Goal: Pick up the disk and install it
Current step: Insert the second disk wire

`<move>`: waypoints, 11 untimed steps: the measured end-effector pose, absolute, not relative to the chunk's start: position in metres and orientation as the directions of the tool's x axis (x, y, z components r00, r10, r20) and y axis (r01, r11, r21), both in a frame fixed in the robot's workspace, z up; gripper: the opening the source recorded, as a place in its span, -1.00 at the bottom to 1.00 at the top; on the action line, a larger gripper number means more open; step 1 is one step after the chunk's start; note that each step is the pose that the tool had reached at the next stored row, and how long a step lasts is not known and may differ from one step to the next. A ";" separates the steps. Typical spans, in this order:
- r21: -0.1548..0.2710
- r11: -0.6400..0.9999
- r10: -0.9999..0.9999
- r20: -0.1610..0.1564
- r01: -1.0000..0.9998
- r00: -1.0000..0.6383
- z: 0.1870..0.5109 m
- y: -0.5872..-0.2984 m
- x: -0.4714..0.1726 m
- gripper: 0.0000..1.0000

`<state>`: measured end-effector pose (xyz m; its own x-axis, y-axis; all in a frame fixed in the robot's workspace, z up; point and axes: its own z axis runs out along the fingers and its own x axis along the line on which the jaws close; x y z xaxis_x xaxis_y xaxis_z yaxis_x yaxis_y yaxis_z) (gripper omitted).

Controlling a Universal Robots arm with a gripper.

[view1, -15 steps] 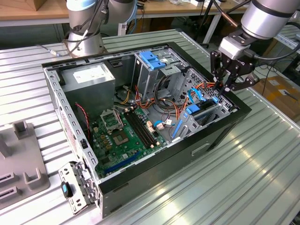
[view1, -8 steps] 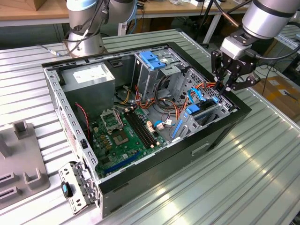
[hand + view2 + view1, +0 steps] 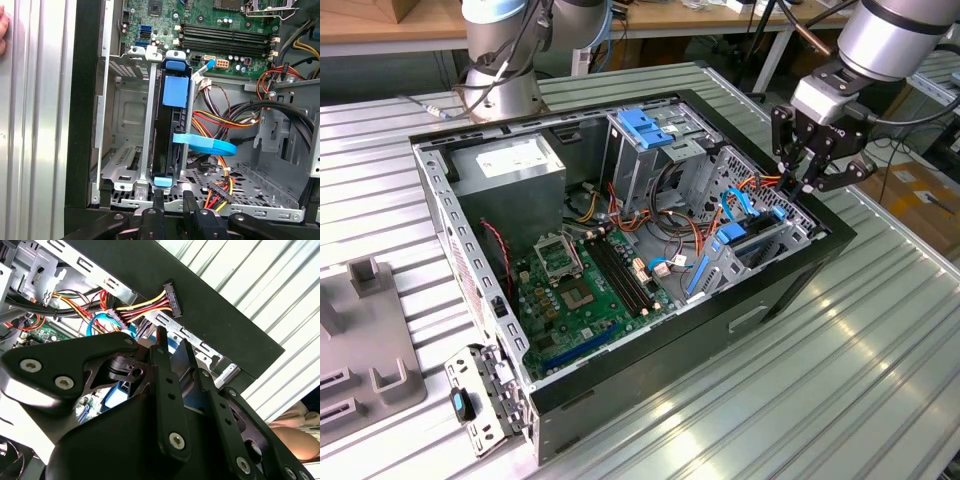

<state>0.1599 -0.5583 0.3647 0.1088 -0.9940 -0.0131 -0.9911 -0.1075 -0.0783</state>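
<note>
The disk (image 3: 164, 142) stands on edge in the metal drive bay (image 3: 125, 150) at the corner of the open computer case (image 3: 620, 250), with blue plastic clips (image 3: 175, 90) along its upper edge. In the exterior view that slot sits at the case's right end, where the disk (image 3: 763, 240) shows as a dark slab. My gripper (image 3: 807, 183) hovers just above the case wall beside this bay. In both wrist views the two black fingers (image 3: 158, 200) stand a narrow gap apart with nothing between them, and the gripper (image 3: 174, 342) (image 3: 173, 196) is clear of the disk.
A loose power connector (image 3: 172, 297) on red, yellow and black wires hangs near the bay. A blue data cable (image 3: 207, 146) crosses beside the disk. The motherboard (image 3: 590, 280), grey power supply (image 3: 515, 165) and blue-handled cage (image 3: 645, 125) fill the case. A person's hand (image 3: 295, 435) rests outside it.
</note>
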 end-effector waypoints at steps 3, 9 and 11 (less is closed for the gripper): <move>-0.078 -0.113 -0.993 -0.013 -0.991 0.114 0.365 -0.558 0.162 -0.41; -0.078 -0.187 -0.982 -0.013 -0.979 0.189 0.365 -0.558 0.165 -0.41; -0.078 -0.223 -0.974 -0.013 -0.972 0.224 0.365 -0.558 0.166 -0.41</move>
<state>0.1657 -0.5583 0.3650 0.2242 -0.9745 -0.0129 -0.9718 -0.2225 -0.0780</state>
